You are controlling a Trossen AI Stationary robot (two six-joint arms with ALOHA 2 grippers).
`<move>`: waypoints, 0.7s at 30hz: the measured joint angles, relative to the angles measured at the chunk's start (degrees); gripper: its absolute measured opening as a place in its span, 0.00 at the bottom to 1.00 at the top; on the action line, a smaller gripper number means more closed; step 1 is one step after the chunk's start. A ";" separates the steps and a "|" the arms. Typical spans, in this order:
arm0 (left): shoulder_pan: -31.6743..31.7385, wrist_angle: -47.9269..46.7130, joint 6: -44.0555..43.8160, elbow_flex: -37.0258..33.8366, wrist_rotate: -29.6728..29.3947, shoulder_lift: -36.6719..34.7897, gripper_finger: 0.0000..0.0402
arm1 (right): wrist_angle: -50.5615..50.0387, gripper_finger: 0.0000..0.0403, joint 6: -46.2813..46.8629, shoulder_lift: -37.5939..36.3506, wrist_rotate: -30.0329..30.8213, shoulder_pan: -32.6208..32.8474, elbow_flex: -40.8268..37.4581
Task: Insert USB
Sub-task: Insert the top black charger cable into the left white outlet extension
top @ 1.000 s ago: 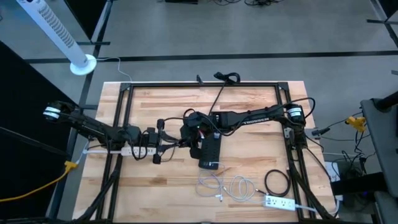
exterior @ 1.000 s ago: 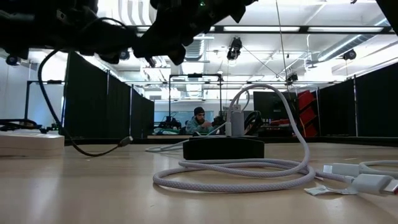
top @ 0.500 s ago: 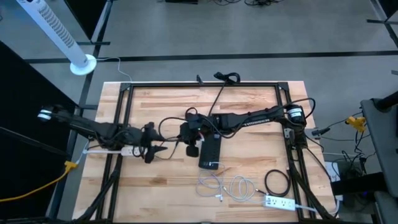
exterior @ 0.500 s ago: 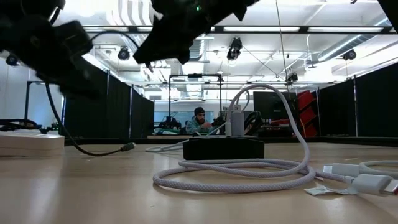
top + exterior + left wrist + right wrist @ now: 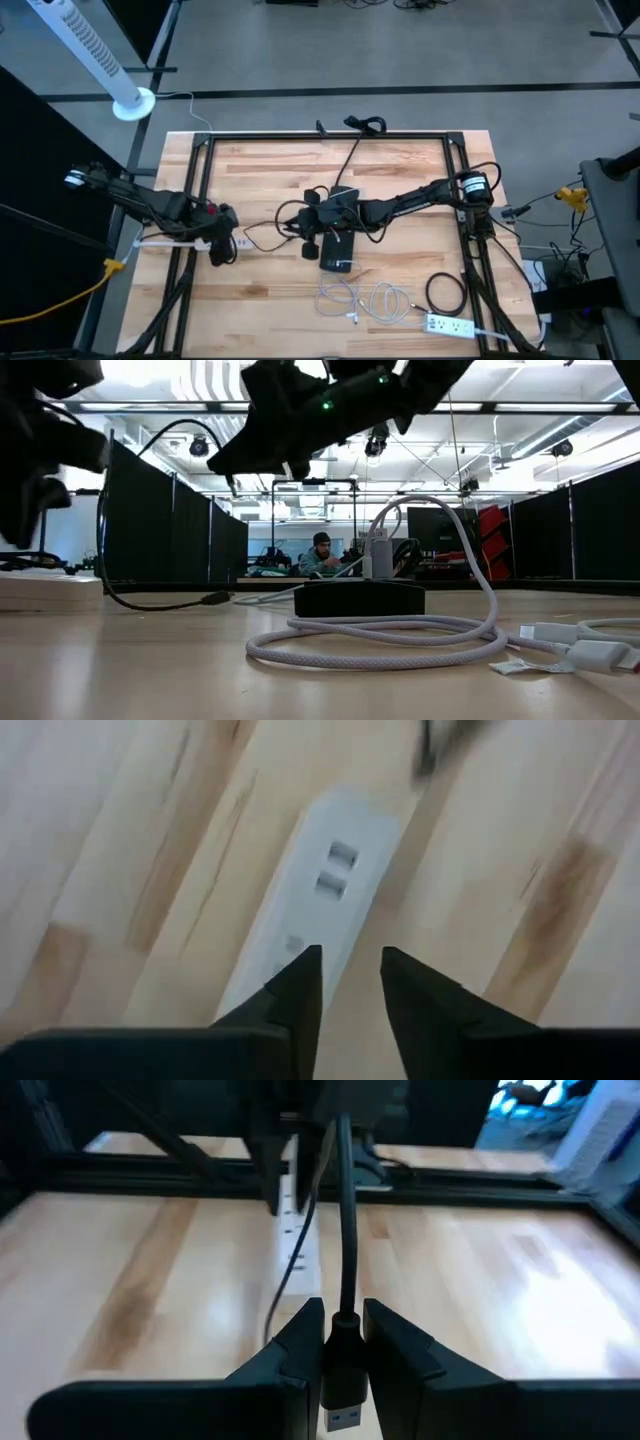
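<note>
The right pincer (image 5: pixel 343 1342) pinches a black USB plug (image 5: pixel 342 1380) (cable (image 5: pixel 347 1220) trailing off it) over the middle of the tabletop (image 5: pixel 400 170). The left pincer (image 5: pixel 350 982), fingers slightly spread and empty, hangs over the white power strip (image 5: pixel 305 910) near the tabletop's left edge.

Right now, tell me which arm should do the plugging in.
The right. Its hand is shut on the black USB plug, its tip sticking out. The left hand is open and empty above the white power strip.
</note>
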 joint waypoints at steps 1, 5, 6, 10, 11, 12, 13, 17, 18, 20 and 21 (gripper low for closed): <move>0.00 -0.07 0.00 -0.12 1.81 0.49 0.20 | 0.94 0.12 -0.77 0.34 1.30 0.36 0.00; -0.11 -0.34 0.08 -1.63 8.36 2.13 0.16 | 6.28 0.12 -1.67 2.13 1.11 1.37 0.02; -0.17 -0.06 0.08 -2.17 8.32 2.40 0.16 | 7.12 0.12 -1.51 2.54 1.10 1.61 0.01; -0.17 0.97 0.83 -4.92 8.46 3.90 0.16 | 10.13 0.12 0.11 5.61 0.60 2.12 0.49; -0.19 1.28 0.89 -5.36 8.33 4.28 0.16 | 10.25 0.12 0.12 6.36 0.54 2.23 0.62; -0.22 1.48 0.88 -5.70 8.16 4.69 0.16 | 10.37 0.12 0.12 6.96 0.53 2.24 0.66; -0.24 1.38 0.77 -5.82 8.01 5.14 0.16 | 10.29 0.12 0.24 7.28 0.40 2.25 0.66; -0.39 0.87 0.53 -4.37 10.09 6.08 0.16 | 10.81 0.12 1.15 7.71 -0.80 2.25 0.72; -0.39 0.12 0.35 -3.40 10.55 6.17 0.16 | 10.80 0.12 0.87 7.77 -0.79 2.25 0.72; -0.50 -1.97 0.24 -1.26 10.88 6.20 0.16 | 10.80 0.12 0.09 7.82 -0.78 2.25 0.72; -0.60 -2.91 0.24 -0.19 10.78 6.19 0.16 | 10.97 0.12 -0.33 7.82 -0.80 2.25 0.72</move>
